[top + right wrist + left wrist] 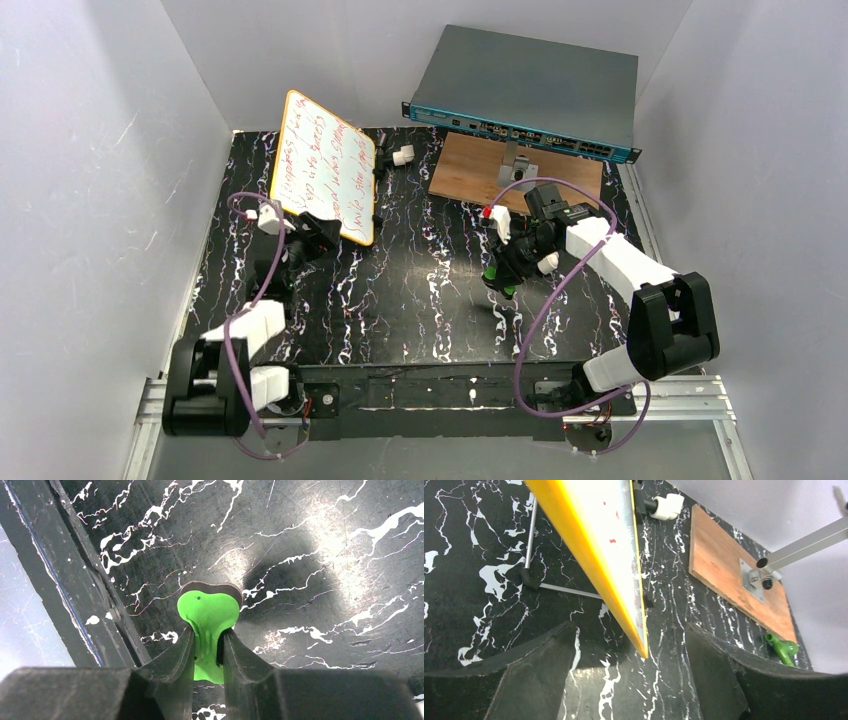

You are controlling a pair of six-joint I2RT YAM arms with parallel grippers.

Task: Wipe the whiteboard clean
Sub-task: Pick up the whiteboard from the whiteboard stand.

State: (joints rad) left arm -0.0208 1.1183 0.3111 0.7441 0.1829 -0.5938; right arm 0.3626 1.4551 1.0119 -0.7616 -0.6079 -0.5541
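Looking down from above, I see the big black table (420, 300) with white streaks, and the whiteboard (325, 165) stands on it. The whiteboard leans back on a thin metal stand. It has a yellow frame and red writing all over it.

Behind the whiteboard and off to its right sits a big grey box (530, 85) with a blue front. A brown wooden board (470, 165) lies flat to the right of the whiteboard, partly under that box.

My left gripper (325, 228) is right at the near bottom corner of the whiteboard. Its jaws are spread wide, and the yellow corner pokes in between them. I see gaps on both sides, so the jaws do not touch it.

My right gripper (207, 635) is well to the right of the whiteboard, nearer to me than the wooden board. Its jaws are pinching the thin neck of a green eraser (209, 607), with the wide end pointing down at the table.

A little white roll (402, 155) lies just right of the whiteboard's far edge.
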